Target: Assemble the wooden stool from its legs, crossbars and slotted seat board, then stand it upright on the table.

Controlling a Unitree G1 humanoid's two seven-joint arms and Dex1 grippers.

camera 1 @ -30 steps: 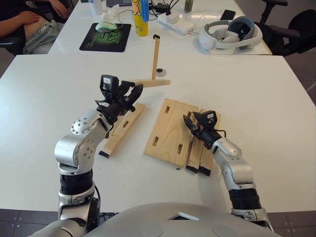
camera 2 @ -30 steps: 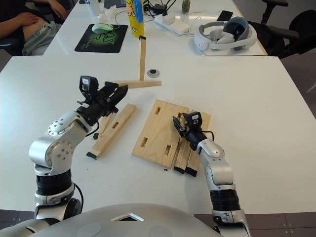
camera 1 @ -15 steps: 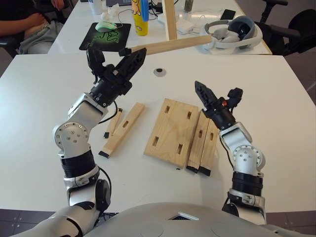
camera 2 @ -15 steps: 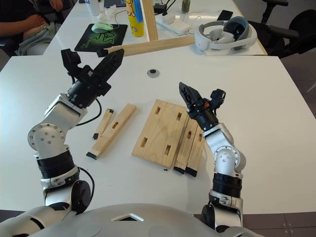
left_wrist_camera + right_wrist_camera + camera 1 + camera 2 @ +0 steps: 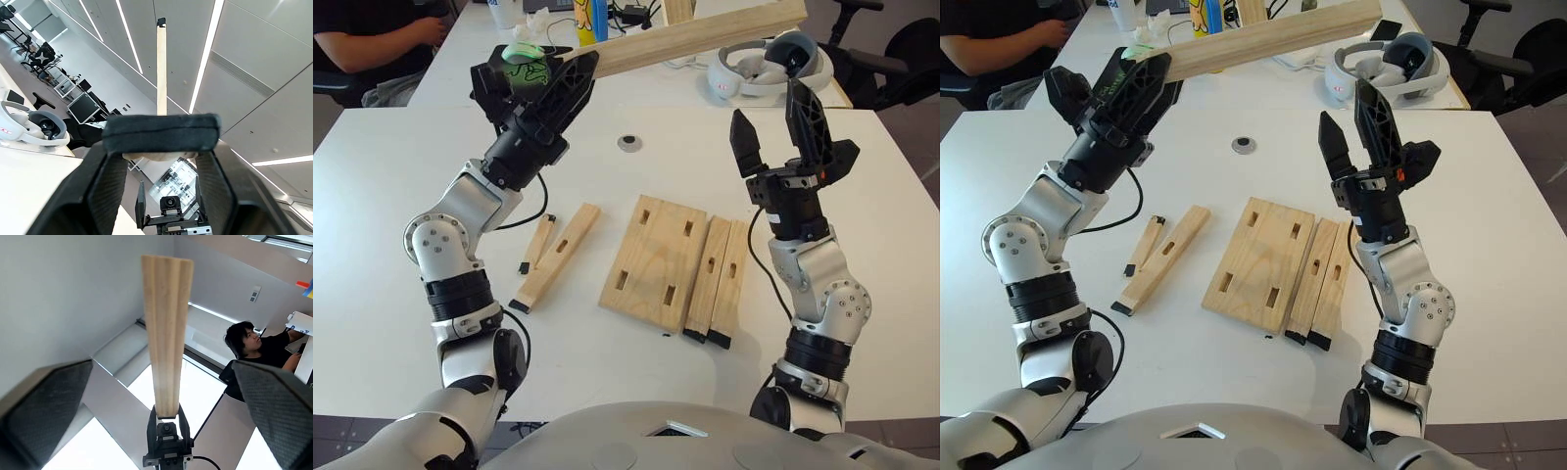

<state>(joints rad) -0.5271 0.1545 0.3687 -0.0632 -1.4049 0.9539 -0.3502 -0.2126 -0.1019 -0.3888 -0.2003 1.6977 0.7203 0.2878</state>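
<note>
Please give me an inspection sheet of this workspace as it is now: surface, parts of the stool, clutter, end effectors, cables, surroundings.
Surface: white table, with loose parts lying flat on it.
Job's things: slotted seat board flat in the middle; two slotted bars side by side at its right edge; single slotted bar and short stick on its left; joined wooden piece held in the air.
Clutter: small round object beyond the board.
End effectors: left end effector shut on the joined wooden piece; right end effector open, raised, holding nothing.
Cables: black cable looping beside the left arm.
Surroundings: second table behind, with headset, mouse and yellow bottle.
</note>
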